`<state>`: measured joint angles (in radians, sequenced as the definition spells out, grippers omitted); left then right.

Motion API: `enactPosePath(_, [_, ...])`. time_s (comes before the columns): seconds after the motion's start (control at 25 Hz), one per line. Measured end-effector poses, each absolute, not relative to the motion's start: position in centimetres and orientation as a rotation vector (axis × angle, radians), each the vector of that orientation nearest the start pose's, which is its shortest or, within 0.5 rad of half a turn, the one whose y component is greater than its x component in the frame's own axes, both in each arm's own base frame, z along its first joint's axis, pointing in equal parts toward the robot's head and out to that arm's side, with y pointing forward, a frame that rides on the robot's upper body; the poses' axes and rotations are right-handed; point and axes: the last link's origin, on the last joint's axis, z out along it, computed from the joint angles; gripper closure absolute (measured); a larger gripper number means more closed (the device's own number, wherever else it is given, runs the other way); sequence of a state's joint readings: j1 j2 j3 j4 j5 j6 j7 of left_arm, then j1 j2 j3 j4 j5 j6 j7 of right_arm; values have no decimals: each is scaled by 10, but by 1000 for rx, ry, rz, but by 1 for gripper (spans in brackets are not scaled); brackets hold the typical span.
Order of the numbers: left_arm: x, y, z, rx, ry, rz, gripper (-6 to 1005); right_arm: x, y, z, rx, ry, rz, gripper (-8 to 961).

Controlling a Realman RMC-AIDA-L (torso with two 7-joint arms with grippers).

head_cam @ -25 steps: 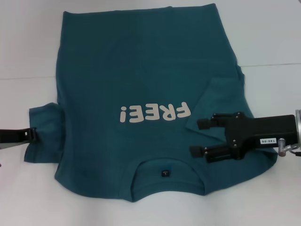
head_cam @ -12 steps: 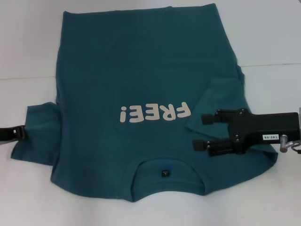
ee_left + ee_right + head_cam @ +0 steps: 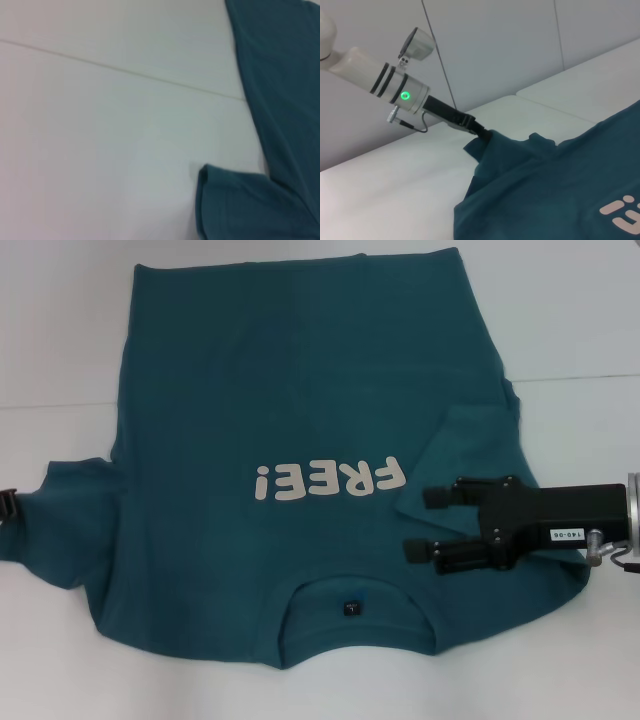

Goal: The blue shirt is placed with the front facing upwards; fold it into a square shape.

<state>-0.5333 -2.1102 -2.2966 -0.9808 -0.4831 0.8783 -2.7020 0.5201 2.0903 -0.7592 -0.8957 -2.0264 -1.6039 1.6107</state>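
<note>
- One shirt point(image 3: 300, 450) lying on white table point(image 3: 60, 330), front up, collar nearest robot, white lettering point(image 3: 330, 480) reading upside down.
- One black neck label point(image 3: 351, 608) showing inside collar.
- Table seam point(image 3: 120, 71) running under shirt; nothing else lying nearby.
- Right sleeve point(image 3: 470, 455) lying folded inward over chest.
- Right gripper point(image 3: 428, 524) hovering level over that sleeve, arm reaching in from right edge, fingers point(image 3: 440, 496) spread apart, holding nothing.
- Left gripper point(image 3: 482, 132) at left table edge, clamped on left sleeve point(image 3: 60, 530), stretching it outward; cloth bunching at fingertips.
</note>
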Motion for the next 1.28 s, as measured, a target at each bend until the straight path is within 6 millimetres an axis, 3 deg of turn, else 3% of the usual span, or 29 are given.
enactPosePath(0.52, [-319, 421, 64, -1699, -1405, -128, 933, 239, 340, 19, -2769, 670, 608, 12])
enactPosePath(0.96, [-329, 419, 76, -1646, -1422, -142, 927, 238, 344, 17, -2759, 668, 596, 11])
enactPosePath(1.28, [-314, 420, 60, -1702, -1431, -151, 922, 238, 345, 16, -2758, 670, 594, 12])
